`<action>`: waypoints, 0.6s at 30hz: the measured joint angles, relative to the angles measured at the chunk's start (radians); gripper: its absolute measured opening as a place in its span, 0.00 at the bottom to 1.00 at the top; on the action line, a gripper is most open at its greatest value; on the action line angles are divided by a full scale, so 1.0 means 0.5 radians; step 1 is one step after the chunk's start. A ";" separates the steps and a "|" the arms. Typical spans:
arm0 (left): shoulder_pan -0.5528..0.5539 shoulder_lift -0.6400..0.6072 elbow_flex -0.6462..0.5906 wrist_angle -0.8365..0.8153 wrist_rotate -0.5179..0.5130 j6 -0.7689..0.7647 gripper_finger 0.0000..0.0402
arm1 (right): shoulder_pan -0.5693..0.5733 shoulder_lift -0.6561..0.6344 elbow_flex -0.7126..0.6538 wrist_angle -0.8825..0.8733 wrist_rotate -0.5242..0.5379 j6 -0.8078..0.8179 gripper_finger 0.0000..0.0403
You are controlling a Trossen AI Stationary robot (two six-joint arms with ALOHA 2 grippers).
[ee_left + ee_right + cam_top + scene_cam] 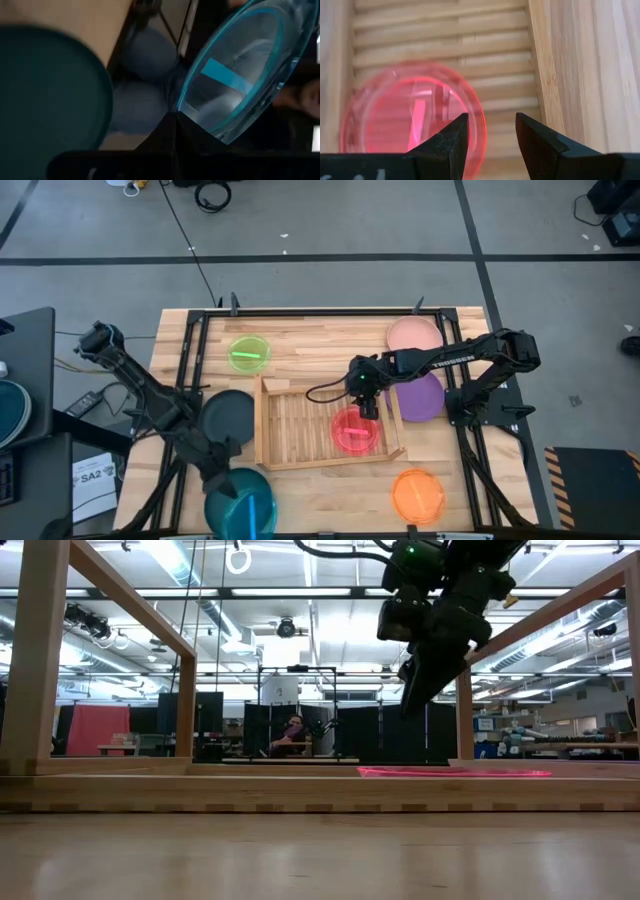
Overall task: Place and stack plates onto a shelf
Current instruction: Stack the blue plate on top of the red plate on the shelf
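My left gripper [224,476] is at the table's near left, shut on a clear teal plate [240,506] that reaches past the near edge. The shelf [275,420], a slatted light-wood tray, lies mid-table. A translucent pink-red plate [355,431] lies flat on the slats at its right end. My right gripper [368,406] hovers open over that plate's far edge [470,107], touching nothing. The low view shows it [418,690] well above the plate [455,772]. My left gripper pinches the teal plate's rim [202,131] between its two shut fingers [172,132], at the edge nearest the arm. The plate [235,75] stands out beyond the fingertips, tilted and lifted clear of the table.
A dark grey plate [228,415] lies left of the shelf and a lime green plate [249,354] beyond it. A pale pink plate [414,335] and a purple one [422,397] lie right of the shelf. An orange plate [417,495] is near right. The shelf's left half is bare slats.
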 joint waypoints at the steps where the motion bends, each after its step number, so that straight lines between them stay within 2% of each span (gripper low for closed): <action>1: 0.033 -0.012 0.000 0.004 -0.014 0.028 0.01 | 0.000 0.000 0.000 0.029 -0.002 0.021 0.42; 13: 0.652 -0.167 0.002 0.159 -0.031 0.527 0.01 | 0.000 0.000 0.000 0.358 -0.009 0.121 0.42; 18: 0.971 -0.186 0.001 0.153 -0.030 0.770 0.01 | 0.000 0.000 0.025 0.342 -0.010 0.180 0.42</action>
